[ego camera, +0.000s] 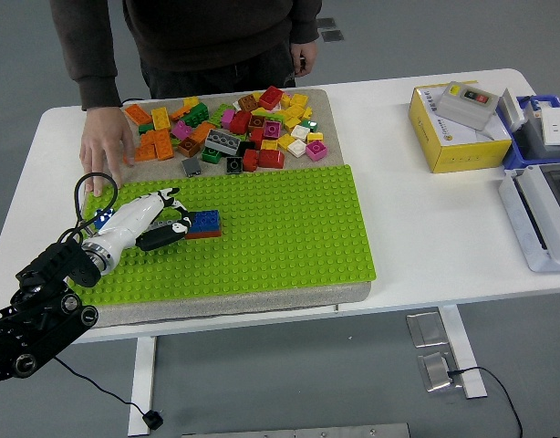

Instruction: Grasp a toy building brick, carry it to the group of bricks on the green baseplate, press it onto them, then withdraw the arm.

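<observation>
Surface: white table (417, 246) on a grey floor, with a beige mat (262, 297) across its left half.
Green baseplate (280, 228): lies on the near part of the mat; studded, mostly bare.
Loose bricks (234, 128): mixed pile of orange, red, yellow, pink, green and grey pieces on the far part of the mat, just beyond the baseplate.
Group of bricks (202, 224): blue on top with a red layer beneath, seated on the baseplate's left portion.
Left hand (157, 222): white-shelled, reaching in from the lower left over the baseplate; dark fingertips touch the group's left end. Fingers look curled against it, though whether they actually clamp a brick cannot be told from here.
Person: stands at the far side, one hand (107, 151) flat on the table beside the orange bricks.
Yellow box (449, 137): right side of the table, a grey unit with red and green buttons (469, 100) resting on top.
Blue tray (535, 128) and pale bin (540, 214): at the right edge; contents unclear.
</observation>
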Robot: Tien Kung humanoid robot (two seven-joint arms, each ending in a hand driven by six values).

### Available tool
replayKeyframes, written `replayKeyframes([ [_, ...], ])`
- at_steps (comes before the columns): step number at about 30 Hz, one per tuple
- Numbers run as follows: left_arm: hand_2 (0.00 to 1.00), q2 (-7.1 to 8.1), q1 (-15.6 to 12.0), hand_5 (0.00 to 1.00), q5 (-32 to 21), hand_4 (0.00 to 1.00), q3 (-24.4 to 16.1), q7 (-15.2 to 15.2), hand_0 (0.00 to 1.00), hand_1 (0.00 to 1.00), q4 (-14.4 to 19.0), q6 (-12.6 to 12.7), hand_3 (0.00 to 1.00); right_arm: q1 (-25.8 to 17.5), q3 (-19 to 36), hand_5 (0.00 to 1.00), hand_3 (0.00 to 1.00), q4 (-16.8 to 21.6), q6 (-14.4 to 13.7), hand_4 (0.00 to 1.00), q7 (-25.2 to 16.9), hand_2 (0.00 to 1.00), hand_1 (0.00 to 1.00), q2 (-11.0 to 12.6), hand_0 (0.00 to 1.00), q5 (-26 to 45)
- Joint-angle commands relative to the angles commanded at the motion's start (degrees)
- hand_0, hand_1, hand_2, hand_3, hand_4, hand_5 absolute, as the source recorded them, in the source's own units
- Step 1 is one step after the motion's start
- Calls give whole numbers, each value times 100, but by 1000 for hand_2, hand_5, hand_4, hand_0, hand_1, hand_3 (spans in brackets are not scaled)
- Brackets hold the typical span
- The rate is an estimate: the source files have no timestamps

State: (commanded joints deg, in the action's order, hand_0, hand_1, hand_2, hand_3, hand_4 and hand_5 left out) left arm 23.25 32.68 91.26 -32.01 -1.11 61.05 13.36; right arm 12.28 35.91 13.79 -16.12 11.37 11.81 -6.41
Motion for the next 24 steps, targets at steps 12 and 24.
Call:
replayKeyframes([
  [12,998,185,-33,893,-71,527,-241,-22,998,998,289,-65,634,-7,-2,998,663,4,-25,512,-31,669,564,13,641,29],
  [24,998,698,-317,895,-591,521,-844,172,998,998,1142,-191,643,-48,87,998,662,-4,-47,512,-8,669,563,10,642,-103],
])
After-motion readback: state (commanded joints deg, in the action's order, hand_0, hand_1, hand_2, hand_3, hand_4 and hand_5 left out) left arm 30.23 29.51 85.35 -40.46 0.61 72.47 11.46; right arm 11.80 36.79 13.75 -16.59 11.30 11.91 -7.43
